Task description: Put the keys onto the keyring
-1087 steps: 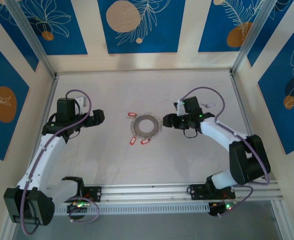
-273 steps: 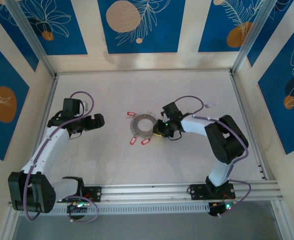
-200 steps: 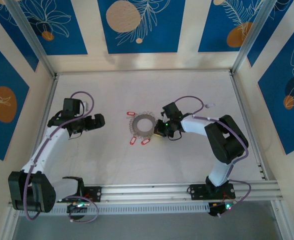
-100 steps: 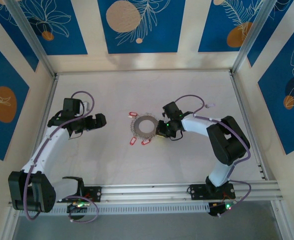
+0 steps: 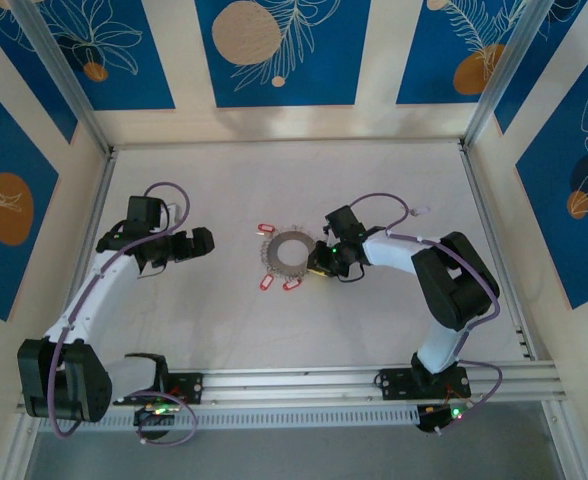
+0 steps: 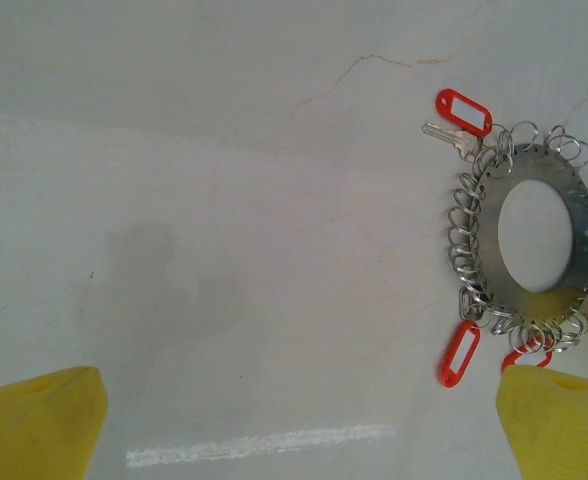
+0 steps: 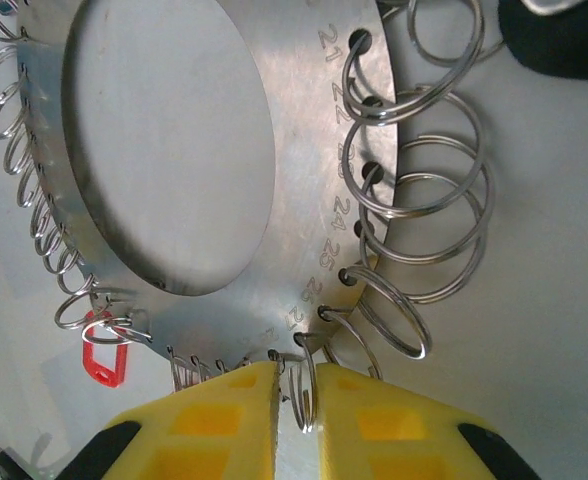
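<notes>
My right gripper (image 7: 296, 378) is closing on one wire loop (image 7: 307, 395) at the right rim of the flat grey toothed metal keyring (image 7: 304, 190) (small red-tagged keys (image 6: 460, 353) lie beside it). My left gripper (image 6: 294, 430) hangs spread wide.

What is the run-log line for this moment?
left tool: open, apart from keyring | right tool: closing on split ring at keyring edge | red-tagged keys: at keyring rim

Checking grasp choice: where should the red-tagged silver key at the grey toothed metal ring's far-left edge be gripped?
By its oblong red tag, pinched across the narrow width from above: it lies flat, and the ring's wire loops crowd the head end.
</notes>
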